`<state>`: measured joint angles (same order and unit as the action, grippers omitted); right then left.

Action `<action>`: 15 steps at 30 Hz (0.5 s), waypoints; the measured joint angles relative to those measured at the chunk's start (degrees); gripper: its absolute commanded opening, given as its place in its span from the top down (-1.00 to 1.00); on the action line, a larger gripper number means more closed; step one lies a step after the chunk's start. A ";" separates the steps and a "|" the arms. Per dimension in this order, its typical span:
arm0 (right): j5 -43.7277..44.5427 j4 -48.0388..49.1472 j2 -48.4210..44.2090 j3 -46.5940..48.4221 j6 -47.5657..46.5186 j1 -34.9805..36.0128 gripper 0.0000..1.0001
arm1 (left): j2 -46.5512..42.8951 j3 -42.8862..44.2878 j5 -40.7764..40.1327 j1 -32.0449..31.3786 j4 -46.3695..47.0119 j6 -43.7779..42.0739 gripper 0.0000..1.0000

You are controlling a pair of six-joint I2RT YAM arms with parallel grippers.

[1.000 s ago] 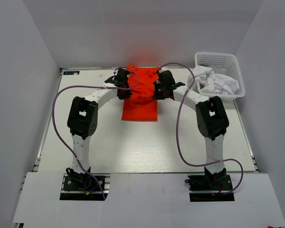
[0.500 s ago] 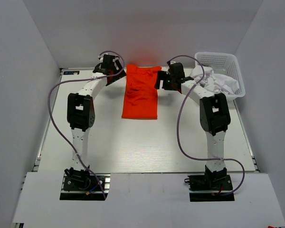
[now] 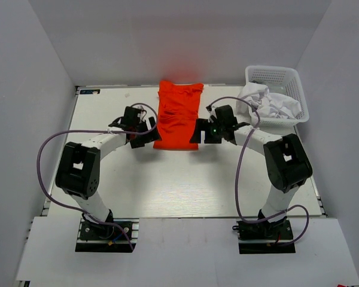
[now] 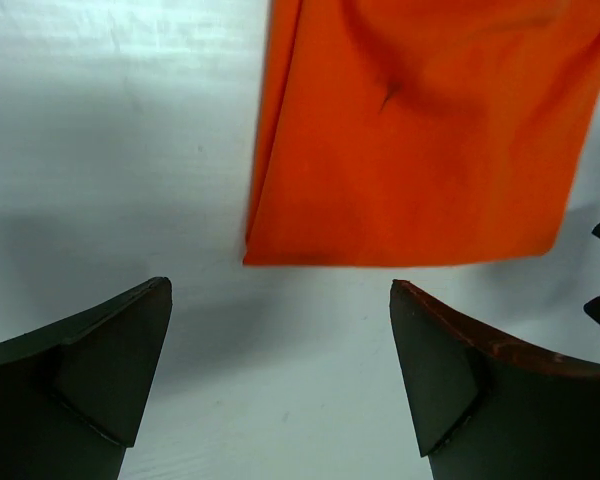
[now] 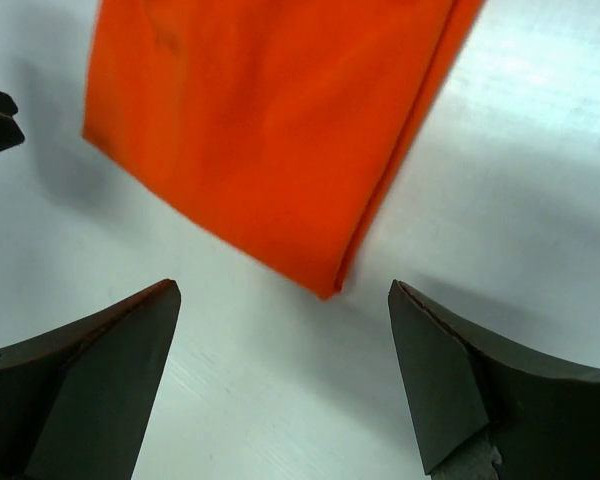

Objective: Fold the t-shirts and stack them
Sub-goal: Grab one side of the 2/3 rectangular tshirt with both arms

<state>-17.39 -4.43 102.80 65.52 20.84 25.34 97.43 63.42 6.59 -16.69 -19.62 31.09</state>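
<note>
Orange-red t-shirt [image 3: 178, 115] lies folded on the white table [image 3: 167, 179], the left gripper [image 3: 149, 128] and right gripper [image 3: 198, 132] both spread wide and empty beside its near corners.

My white table [image 3: 167, 179]: orange shirt [image 3: 178, 116] lies folded flat, far middle. Basket [image 3: 275, 75] stands at far right corner, apart from shirt.

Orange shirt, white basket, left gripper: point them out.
orange shirt [image 3: 178, 116], top view, middle of folded cloth.
white basket [image 3: 273, 74], top view, far lattice wall.
left gripper [image 4: 278, 290], left wrist view, midway between fingertips.
</note>
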 measured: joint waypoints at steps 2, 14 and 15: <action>-0.92 1.31 -0.31 -3.30 1.27 0.33 -0.81 | 0.07 -3.17 2.19 -0.50 1.07 -0.20 -1.00; -3.08 6.14 3.21 -5.20 6.19 1.44 -0.75 | 4.20 -5.03 3.58 -1.18 5.81 0.15 -0.16; -3.06 6.32 3.30 -5.20 6.27 1.46 -0.72 | 4.44 -5.01 3.56 -1.18 6.21 0.07 -0.13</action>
<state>-20.45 1.89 106.10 60.31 27.11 26.81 101.86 58.41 10.15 -17.87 -13.41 31.16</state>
